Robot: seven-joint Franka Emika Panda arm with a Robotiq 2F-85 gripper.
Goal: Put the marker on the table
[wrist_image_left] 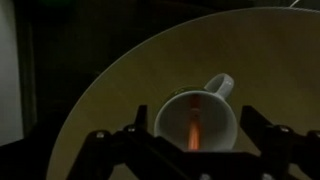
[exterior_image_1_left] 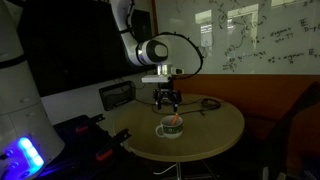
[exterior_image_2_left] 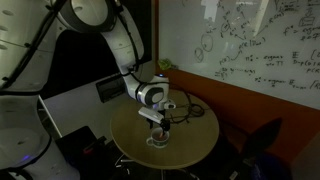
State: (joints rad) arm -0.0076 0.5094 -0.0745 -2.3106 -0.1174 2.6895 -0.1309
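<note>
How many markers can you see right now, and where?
1. The marker stands inside the white cup, which sits on the round table. The room is dim, so another could be hidden in the dark clutter off the table.

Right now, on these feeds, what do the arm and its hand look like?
The arm is bulky, rounded white shells with dark joint rings. A black cable loops from the wrist. The hand is black and compact; in the wrist view its fingers are dark, angular linkages.

place: lab or office | cue: whiteboard [exterior_image_2_left: 250,50] full of writing (unreadable), round table [exterior_image_1_left: 220,125]
</note>
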